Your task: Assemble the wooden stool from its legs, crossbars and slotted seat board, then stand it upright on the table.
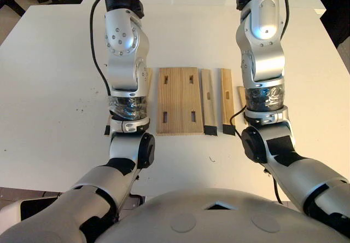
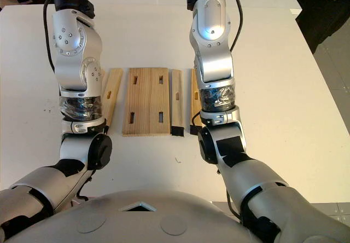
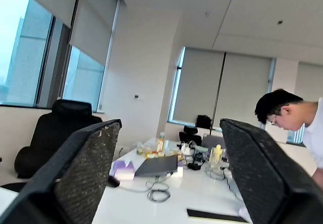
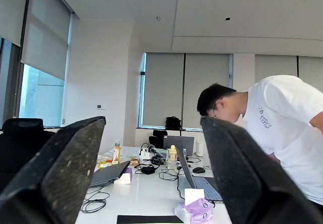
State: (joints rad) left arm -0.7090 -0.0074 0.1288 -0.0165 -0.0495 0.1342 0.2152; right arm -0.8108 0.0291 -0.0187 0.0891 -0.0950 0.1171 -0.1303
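Your left tool [image 3: 166, 178] and right tool [image 4: 151, 178] both stand with fingers spread wide, pointing out into the room. On the white worktop [image 1: 49, 79] the slotted seat board [image 1: 178, 100] lies flat between your forearms, a black-tipped leg [image 1: 208, 103] just beside it.

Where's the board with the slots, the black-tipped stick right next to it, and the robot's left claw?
slotted seat board [image 1: 178, 98]: left eye view, bare wood between its four slots.
black-tipped leg [image 1: 208, 111]: left eye view, its lower half.
left gripper [image 3: 169, 133]: left wrist view, midway between its open fingertips.
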